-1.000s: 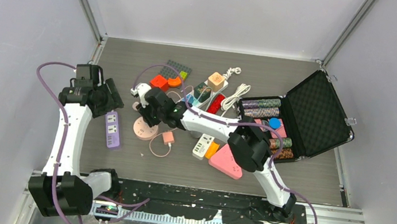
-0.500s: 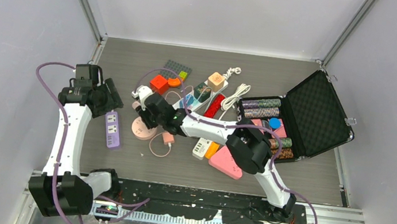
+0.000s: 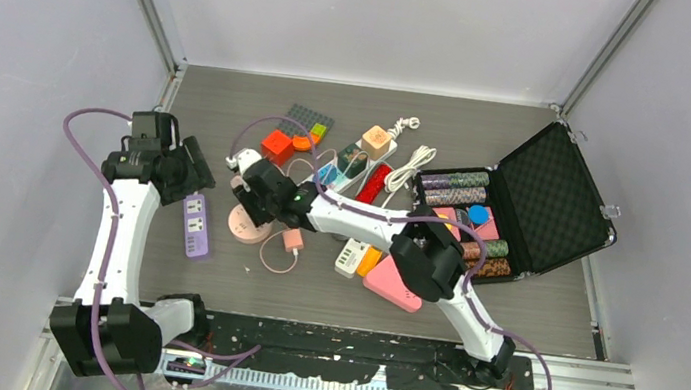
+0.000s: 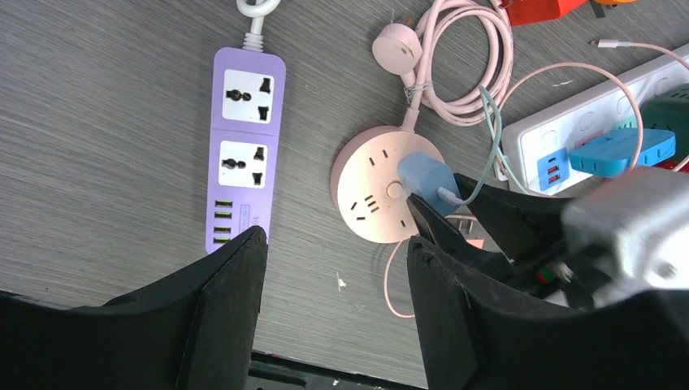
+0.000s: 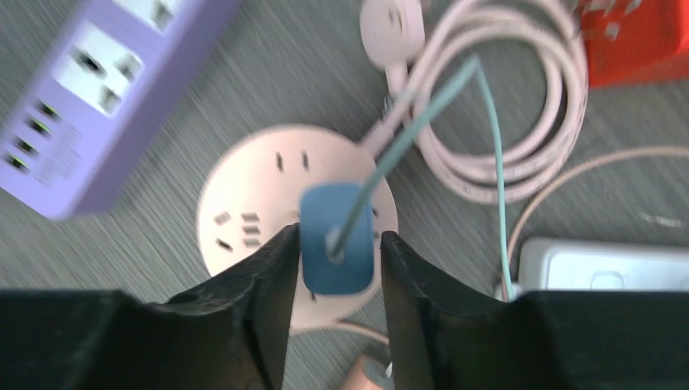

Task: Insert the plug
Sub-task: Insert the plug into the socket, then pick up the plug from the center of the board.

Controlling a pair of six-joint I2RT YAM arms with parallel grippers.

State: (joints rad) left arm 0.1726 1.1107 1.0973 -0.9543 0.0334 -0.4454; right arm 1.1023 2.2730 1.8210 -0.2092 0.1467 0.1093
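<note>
Plug (image 5: 356,272), blue and boxy, over round pink socket (image 5: 244,183)

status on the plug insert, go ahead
Right gripper opening around blue plug, plug down on round pink socket, full seating unclear. Left gripper open, empty, near purple power strip. Pink cord coiled beside socket, not blocking.

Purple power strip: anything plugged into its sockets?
No, the left wrist view shows the purple power strip with both sockets and all its USB ports bare.
</note>
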